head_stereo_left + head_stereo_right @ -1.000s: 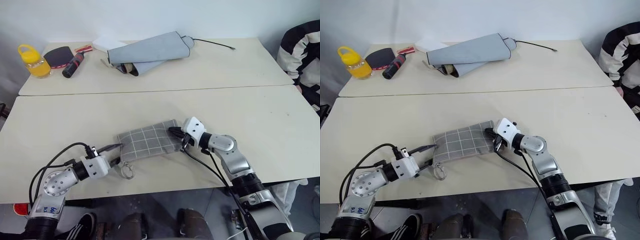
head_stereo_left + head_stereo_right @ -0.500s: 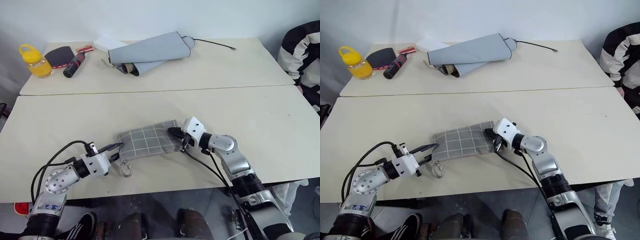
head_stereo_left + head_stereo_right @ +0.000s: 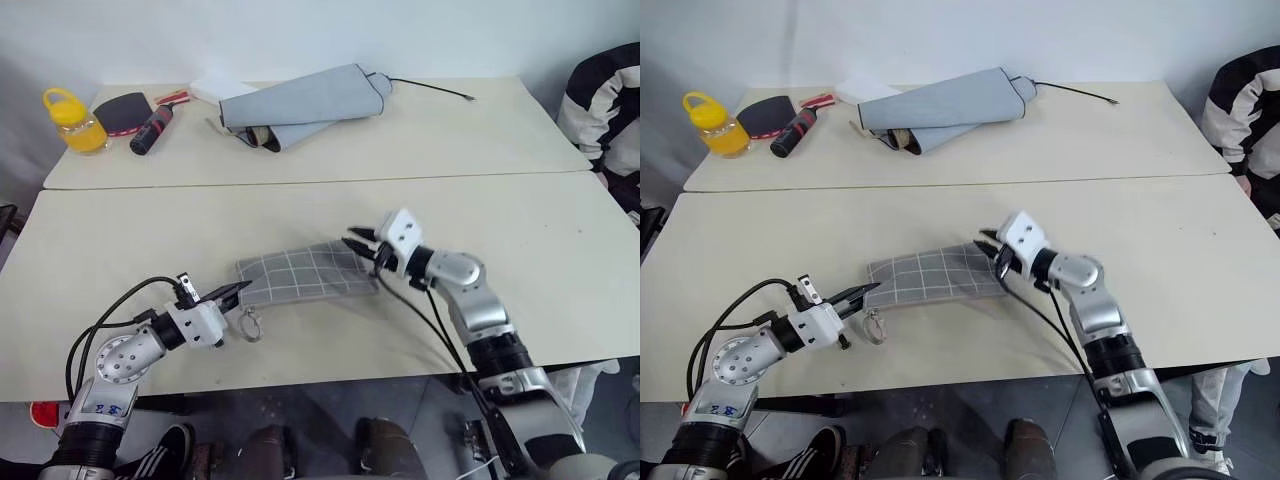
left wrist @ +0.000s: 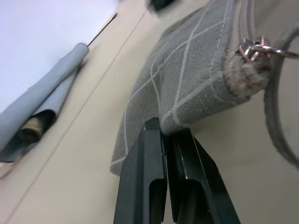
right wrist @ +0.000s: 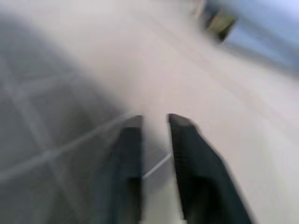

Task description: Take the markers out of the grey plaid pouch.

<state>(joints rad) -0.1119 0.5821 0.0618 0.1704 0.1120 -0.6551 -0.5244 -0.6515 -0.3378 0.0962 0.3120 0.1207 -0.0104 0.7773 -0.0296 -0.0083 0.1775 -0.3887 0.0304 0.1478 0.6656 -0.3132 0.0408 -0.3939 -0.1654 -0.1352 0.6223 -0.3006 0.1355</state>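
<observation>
The grey plaid pouch (image 3: 305, 275) lies flat on the near table, its ring pull (image 3: 250, 325) at its left end. My left gripper (image 3: 238, 290) is shut, with its fingertips pinching the pouch's near left corner (image 4: 196, 79). Just above the pouch's right end hangs my right gripper (image 3: 360, 242). It is open, with a narrow gap between its fingers (image 5: 133, 140) and nothing held. The markers are hidden.
On the far table lie a large folded light-grey fabric (image 3: 300, 105), a yellow bottle (image 3: 72, 118), a red-and-black paddle (image 3: 135, 115), white paper (image 3: 212, 88) and a thin black cable (image 3: 430, 88). A person in a black-and-white jacket (image 3: 612, 110) stands at the right edge.
My left gripper has closed on the pouch's left corner. My right gripper, shut at the pouch's right end before, has lifted off it and opened.
</observation>
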